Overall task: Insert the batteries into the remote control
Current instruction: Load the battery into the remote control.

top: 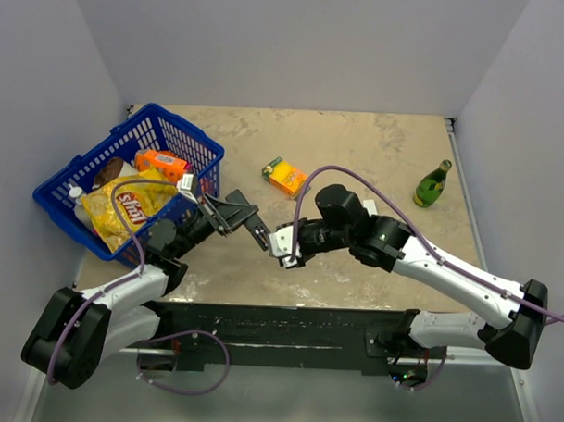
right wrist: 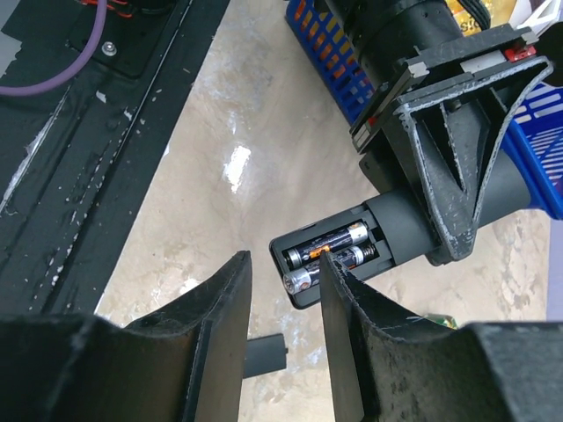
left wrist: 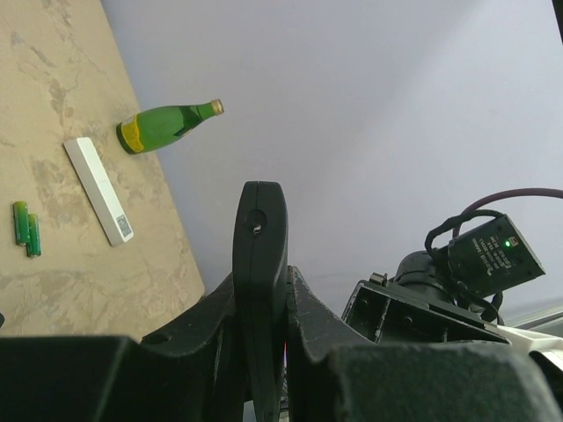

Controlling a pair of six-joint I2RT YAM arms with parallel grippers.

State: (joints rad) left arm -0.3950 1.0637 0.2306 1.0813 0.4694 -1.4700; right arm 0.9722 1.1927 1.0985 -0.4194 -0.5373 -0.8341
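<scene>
My left gripper (top: 234, 213) is shut on the black remote control (top: 259, 231) and holds it above the table; it stands edge-on between my fingers in the left wrist view (left wrist: 259, 237). In the right wrist view the remote (right wrist: 396, 233) has its compartment open, with two black-and-orange cells (right wrist: 327, 252) inside, the lower one tilted out. My right gripper (right wrist: 283, 264) is open just in front of that end, its right finger against the lower cell. The black cover (right wrist: 264, 355) lies on the table below. Two dark-green batteries (left wrist: 26, 228) lie on the table.
A blue basket (top: 190, 134) of groceries stands at the left, right behind my left arm. An orange box (top: 287, 178) lies mid-table. A green glass bottle (top: 432, 184) stands at the right. A white bar (left wrist: 98, 190) lies near the green batteries.
</scene>
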